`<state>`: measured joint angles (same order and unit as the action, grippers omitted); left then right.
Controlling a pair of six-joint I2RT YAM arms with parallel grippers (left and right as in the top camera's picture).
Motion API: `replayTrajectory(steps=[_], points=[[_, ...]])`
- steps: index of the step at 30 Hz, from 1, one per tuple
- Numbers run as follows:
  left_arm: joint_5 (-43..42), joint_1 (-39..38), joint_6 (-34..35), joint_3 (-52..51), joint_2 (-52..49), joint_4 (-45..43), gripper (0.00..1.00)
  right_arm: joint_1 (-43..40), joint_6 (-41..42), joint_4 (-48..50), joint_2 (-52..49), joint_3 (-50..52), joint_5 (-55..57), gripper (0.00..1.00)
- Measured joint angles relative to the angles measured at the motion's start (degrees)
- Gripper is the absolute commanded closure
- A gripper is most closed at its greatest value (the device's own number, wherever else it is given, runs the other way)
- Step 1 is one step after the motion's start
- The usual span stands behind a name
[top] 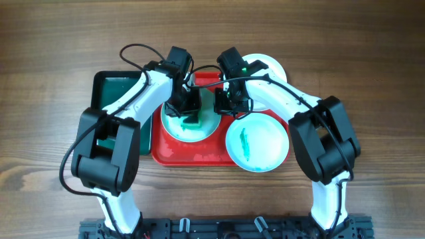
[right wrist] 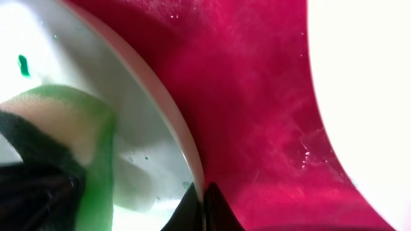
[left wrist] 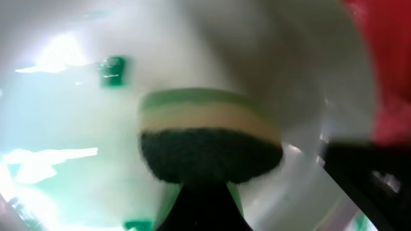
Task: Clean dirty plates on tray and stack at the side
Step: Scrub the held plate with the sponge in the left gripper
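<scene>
**Overhead and wrist views, plate cleaning on the red tray.** The tray sits at the middle of the wooden table.

- **Scrubbed plate:** The scrubbed plate lies flat in the tray's left half, with teal traces still on its surface.
- **Left jaws:** These hang over that same half of the tray, clenched on a sponge. The sponge is green and tan with a dark scouring face, and that face is turned up toward the jaws, away from the plate's white inside.
- **Right jaws:** These sit near the tray's centre. In the right wrist view their tips are drawn together on the scrubbed plate's rim, pinching it, with bare red tray floor just beside them.
- **Smeared plate:** The smeared plate lies over the tray's right near corner, its edge reaching past the rim. A green-teal streak runs across its middle.
- **Far plate:** The far plate lies over the tray's right far corner, partly hidden by the right arm.
- **Green tray:** A smaller dark green tray lies just beside the red tray's left edge.
</scene>
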<state>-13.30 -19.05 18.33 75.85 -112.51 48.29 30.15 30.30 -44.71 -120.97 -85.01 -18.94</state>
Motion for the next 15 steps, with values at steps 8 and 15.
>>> replayTrajectory(steps=[8, 15], points=[[24.2, 0.4, 13.3, -0.5, 0.0, 0.5, 0.96, -0.1, 0.3, 0.3, 0.0, 0.0, -1.2, 0.96], [24.7, -1.2, 11.5, -2.6, 0.4, -1.8, 0.96, -1.3, 0.1, 0.7, 0.0, 0.2, -4.0, 0.96]])
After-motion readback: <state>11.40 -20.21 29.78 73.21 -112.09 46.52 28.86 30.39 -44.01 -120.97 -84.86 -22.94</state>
